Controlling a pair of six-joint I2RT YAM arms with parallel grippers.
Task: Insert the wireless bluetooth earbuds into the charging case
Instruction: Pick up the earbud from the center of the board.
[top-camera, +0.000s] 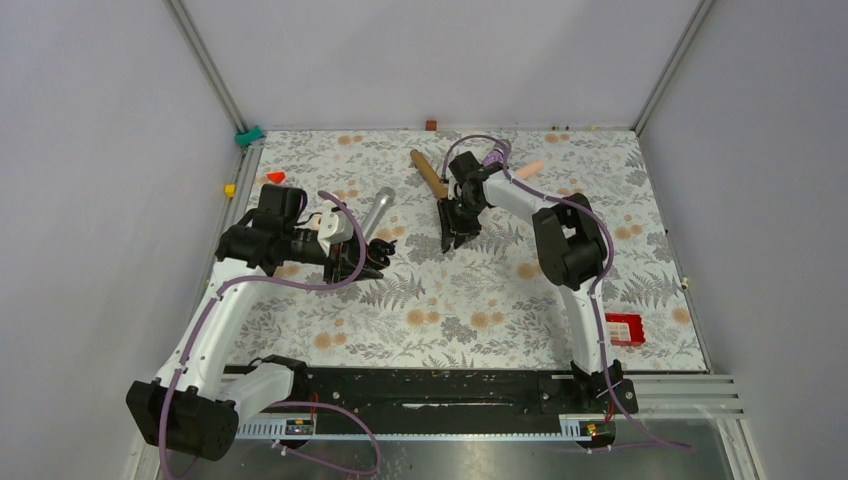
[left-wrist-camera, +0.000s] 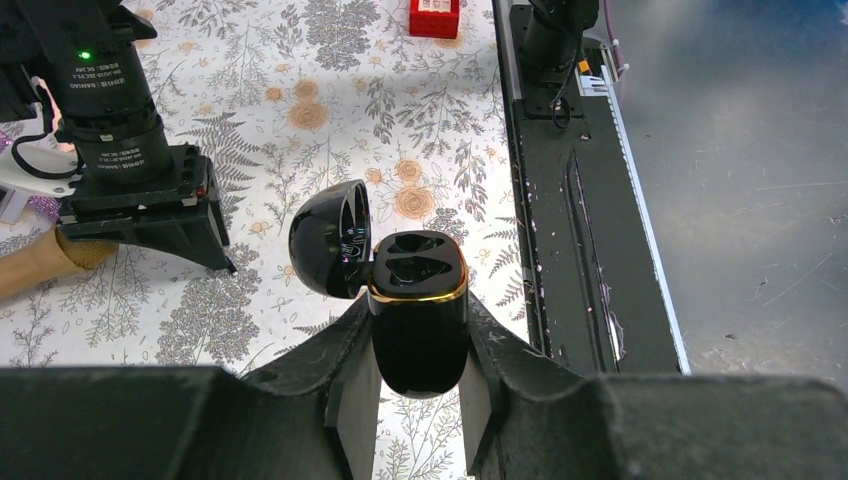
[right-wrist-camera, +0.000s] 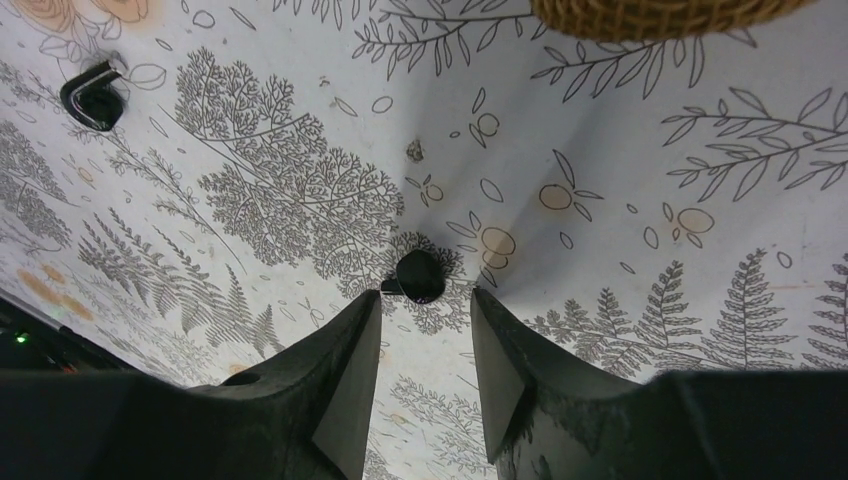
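Note:
My left gripper (left-wrist-camera: 418, 335) is shut on the glossy black charging case (left-wrist-camera: 418, 320), held upright above the cloth with its gold rim up. The lid (left-wrist-camera: 328, 240) hangs open to the left, and two dark wells show in the top. In the top view that gripper (top-camera: 372, 256) sits at centre left. One tiny black earbud (right-wrist-camera: 420, 276) lies on the floral cloth right at the tips of my right gripper (right-wrist-camera: 425, 296), whose jaws stand apart on either side without touching it. A second small black piece (right-wrist-camera: 95, 95) lies further off at upper left. My right gripper (top-camera: 455, 238) points down at mid-table.
A brown stick-shaped microphone (top-camera: 428, 172) lies just behind the right gripper, and its woven end (right-wrist-camera: 660, 15) shows at the top of the right wrist view. A silver microphone (top-camera: 375, 212) lies near the left gripper. A red box (top-camera: 624, 328) sits at the near right.

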